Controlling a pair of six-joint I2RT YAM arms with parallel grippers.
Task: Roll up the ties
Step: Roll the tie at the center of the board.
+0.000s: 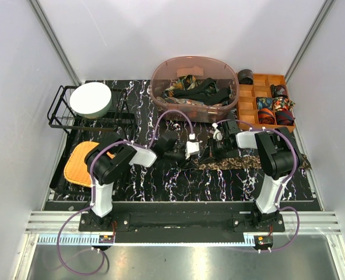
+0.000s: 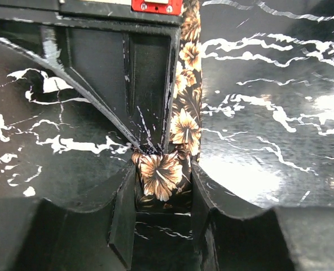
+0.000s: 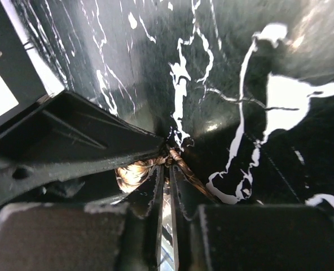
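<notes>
A brown floral tie lies stretched along the dark marbled table toward the right edge. Its left end is rolled up where both grippers meet. In the left wrist view the tie runs away from me, and my left gripper is shut on the small roll with a finger pressed to each side. My left gripper comes in from the left in the top view. My right gripper points down at the roll's core. Its jaws stand a narrow slit apart, their tips at the tie's edge.
A clear tub of loose ties stands at the back. A wooden divided tray with rolled ties is at the back right. A black wire rack holding a white bowl and an orange mat are on the left.
</notes>
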